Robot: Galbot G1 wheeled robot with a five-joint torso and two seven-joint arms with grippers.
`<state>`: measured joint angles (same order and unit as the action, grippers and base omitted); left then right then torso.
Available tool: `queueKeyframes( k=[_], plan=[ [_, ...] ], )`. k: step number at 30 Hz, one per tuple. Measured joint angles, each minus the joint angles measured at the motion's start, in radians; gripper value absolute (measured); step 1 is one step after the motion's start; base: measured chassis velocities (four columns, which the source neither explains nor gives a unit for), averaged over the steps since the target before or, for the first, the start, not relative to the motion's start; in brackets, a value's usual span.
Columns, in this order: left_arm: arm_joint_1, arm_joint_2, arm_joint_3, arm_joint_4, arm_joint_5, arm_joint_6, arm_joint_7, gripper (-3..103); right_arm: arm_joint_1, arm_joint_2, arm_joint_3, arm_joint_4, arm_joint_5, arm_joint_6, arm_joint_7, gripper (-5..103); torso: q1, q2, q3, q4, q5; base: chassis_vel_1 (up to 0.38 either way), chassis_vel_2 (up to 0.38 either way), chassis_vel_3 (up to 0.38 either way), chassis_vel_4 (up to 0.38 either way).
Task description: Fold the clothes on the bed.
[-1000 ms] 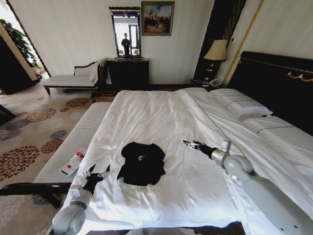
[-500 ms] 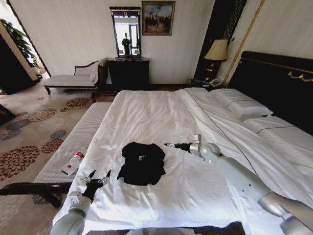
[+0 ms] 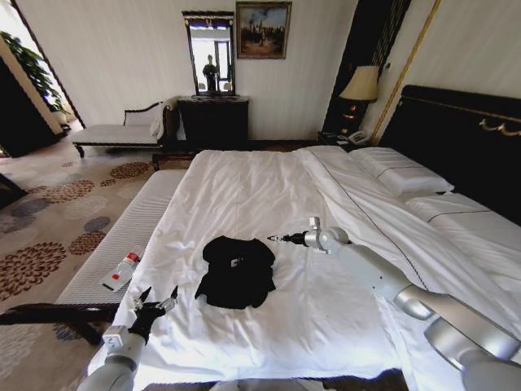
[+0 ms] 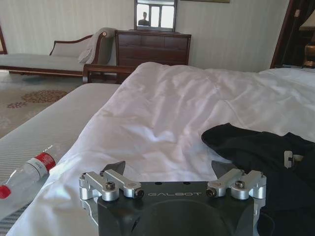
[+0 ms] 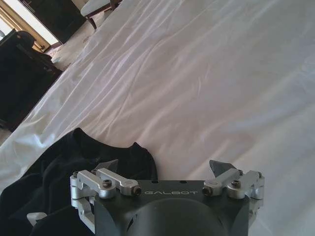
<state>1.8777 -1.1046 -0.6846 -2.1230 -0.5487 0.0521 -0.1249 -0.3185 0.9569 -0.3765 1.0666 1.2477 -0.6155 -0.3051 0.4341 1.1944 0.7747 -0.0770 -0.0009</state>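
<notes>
From the head camera, the right gripper (image 3: 273,239) had swung in from the right side of the bed (image 3: 244,183) over the last second and now hung just beside the far right corner of the black T-shirt (image 3: 237,271), which lay spread out flat on the white duvet (image 3: 326,309) near the foot; meanwhile the left gripper (image 3: 155,301) had dropped back toward the near left edge, fingers spread and empty. The left wrist camera showed the jaws wide apart with nothing between them, the T-shirt (image 4: 266,157) off to one side and a water bottle (image 4: 27,173) on the bench (image 4: 44,132). The right wrist camera showed jaws equally wide and empty above the shirt's (image 5: 64,182) edge, so I'd judge a corner grasp was being lined up, the fold not yet begun.
</notes>
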Motion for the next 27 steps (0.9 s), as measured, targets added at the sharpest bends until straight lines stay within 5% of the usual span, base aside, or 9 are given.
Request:
queueKeyframes(
  k=[5,12,19,27],
  plan=[
    [0.014,0.0,-0.011,-0.026,0.004,0.001,-0.008,98,-0.025,0.023,0.027,-0.031,-0.034,0.0,-0.006,103,0.0,0.0,0.0,0.0001,0.0001,0.0,0.0,0.0,0.0],
    [0.019,0.004,-0.008,-0.055,0.012,0.009,-0.021,98,-0.092,0.023,0.063,0.01,-0.054,-0.009,-0.008,89,0.0,0.0,0.0,-0.0002,0.0001,0.0,0.0,0.0,0.0],
    [0.021,0.022,-0.018,-0.075,0.006,0.021,-0.037,98,-0.122,0.045,0.071,0.005,-0.091,-0.013,-0.006,85,0.0,0.0,0.0,0.0,0.0001,0.0,0.0,0.0,0.0],
    [0.016,0.022,-0.013,-0.073,0.004,0.025,-0.04,98,-0.127,0.066,0.081,-0.007,-0.103,-0.011,-0.007,61,0.0,0.0,0.0,0.0,0.0,0.0,0.0,0.0,0.0]
  ],
)
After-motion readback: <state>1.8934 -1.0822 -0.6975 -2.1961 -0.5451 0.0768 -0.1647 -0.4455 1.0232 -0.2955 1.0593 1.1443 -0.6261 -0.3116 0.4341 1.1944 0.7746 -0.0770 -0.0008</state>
